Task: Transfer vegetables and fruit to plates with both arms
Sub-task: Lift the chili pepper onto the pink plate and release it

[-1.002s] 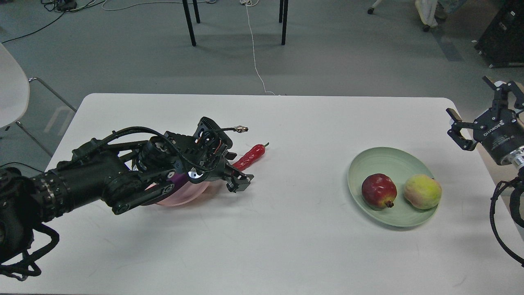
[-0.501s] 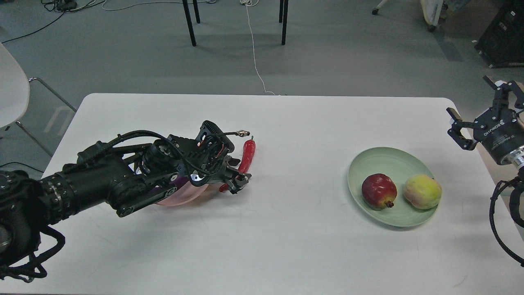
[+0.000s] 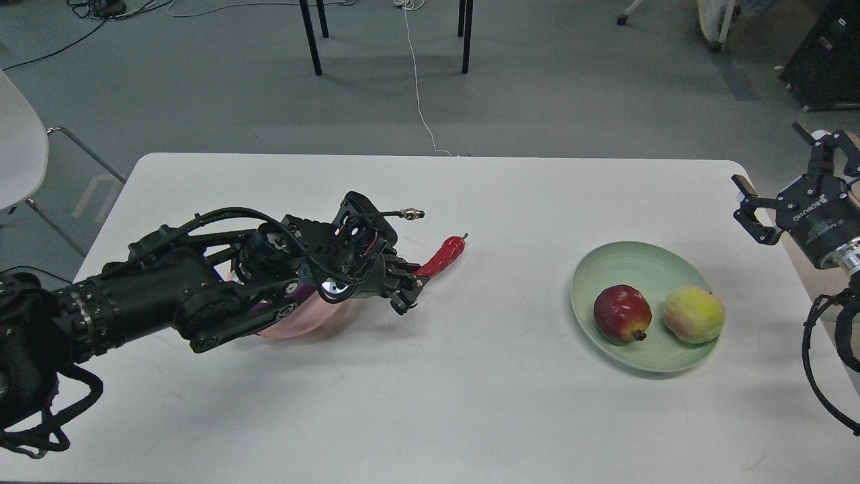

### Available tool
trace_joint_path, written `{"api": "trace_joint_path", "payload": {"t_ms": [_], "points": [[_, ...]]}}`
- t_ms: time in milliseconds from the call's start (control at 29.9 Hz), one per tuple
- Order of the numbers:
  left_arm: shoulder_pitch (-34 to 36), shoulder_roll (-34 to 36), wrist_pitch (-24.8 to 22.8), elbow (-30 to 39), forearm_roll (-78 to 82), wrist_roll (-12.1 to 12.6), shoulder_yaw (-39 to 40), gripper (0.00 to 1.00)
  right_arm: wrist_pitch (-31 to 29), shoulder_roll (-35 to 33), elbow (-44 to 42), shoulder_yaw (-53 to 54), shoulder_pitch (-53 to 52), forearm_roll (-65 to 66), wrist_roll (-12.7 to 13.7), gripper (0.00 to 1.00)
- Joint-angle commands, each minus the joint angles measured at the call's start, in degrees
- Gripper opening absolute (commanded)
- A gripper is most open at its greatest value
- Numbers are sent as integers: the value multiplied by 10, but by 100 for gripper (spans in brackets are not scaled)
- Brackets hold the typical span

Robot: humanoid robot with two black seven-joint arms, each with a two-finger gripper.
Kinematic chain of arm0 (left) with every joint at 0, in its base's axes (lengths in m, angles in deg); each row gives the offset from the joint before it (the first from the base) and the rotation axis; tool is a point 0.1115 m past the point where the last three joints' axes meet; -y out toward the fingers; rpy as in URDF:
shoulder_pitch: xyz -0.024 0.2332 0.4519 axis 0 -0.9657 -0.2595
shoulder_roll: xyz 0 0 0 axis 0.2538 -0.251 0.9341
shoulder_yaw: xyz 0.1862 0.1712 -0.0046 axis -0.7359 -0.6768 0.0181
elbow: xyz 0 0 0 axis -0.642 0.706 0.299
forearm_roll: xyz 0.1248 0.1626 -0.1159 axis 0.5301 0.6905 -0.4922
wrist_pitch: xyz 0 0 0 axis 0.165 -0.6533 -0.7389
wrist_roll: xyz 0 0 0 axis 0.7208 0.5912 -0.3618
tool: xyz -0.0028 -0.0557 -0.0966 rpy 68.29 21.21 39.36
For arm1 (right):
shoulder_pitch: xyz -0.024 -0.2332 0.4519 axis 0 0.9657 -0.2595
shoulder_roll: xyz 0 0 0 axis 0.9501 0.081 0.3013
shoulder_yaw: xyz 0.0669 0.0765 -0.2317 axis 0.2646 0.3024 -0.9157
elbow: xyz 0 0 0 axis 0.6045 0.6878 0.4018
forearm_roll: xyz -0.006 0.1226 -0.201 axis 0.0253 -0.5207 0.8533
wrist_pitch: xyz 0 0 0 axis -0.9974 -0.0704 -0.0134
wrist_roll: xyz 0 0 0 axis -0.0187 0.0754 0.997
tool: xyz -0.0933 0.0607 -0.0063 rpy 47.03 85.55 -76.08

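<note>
My left gripper point(image 3: 407, 288) sits just right of the pale pink plate point(image 3: 295, 326) and looks shut on the lower end of the red chili pepper point(image 3: 443, 255), which sticks out up and to the right. A sliver of purple eggplant point(image 3: 296, 293) shows on the pink plate, mostly hidden under my left arm. The pale green plate point(image 3: 605, 265) at right holds the dark red pomegranate point(image 3: 622, 313) and the yellow-green fruit point(image 3: 694, 314). My right gripper point(image 3: 766, 153) is open and empty, beyond the table's right edge.
The white table point(image 3: 470, 403) carries both plates. A white chair point(image 3: 20, 148) stands at far left. Black table legs point(image 3: 310, 37) and a white cable point(image 3: 420, 101) are on the floor behind.
My left gripper has moved a little right and up. The chili swung from slanted to nearly upright and now points up and right, farther right. The right arm is still.
</note>
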Motion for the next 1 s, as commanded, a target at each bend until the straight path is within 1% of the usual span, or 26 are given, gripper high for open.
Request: {"api": "trace_joint_path", "payload": {"t_ms": [0, 100, 200, 334, 434, 501, 568, 702, 835, 969], "points": [[35, 52, -4, 60, -15, 2, 16, 21, 0, 0, -5, 1, 1, 0, 0, 99], [60, 108, -7, 83, -36, -3, 15, 21, 0, 0, -10, 1, 0, -1, 0, 99], [65, 178, -8, 109, -38, -8, 13, 21, 0, 1, -9, 2, -1, 0, 0, 99], [54, 273, -6, 144, -36, -27, 0, 21, 0, 6, -11, 1, -1, 0, 0, 99], [41, 336, -4, 169, -36, -28, -21, 22, 0, 7, -12, 1, -1, 0, 0, 99], [30, 361, -1, 172, -35, -28, -29, 22, 0, 8, -12, 1, -1, 0, 0, 99], [8, 369, 0, 171, -32, -28, -29, 22, 0, 11, -12, 1, -1, 0, 0, 99], [-25, 362, 6, 165, -32, -27, -22, 23, 0, 13, -11, 1, -3, 0, 0, 99], [-33, 336, 15, 158, -31, -24, -23, 24, 0, 13, -11, 1, -3, 0, 0, 99], [-39, 307, 20, 121, -32, -22, -21, 26, 0, 13, -11, 1, -3, -1, 0, 99]]}}
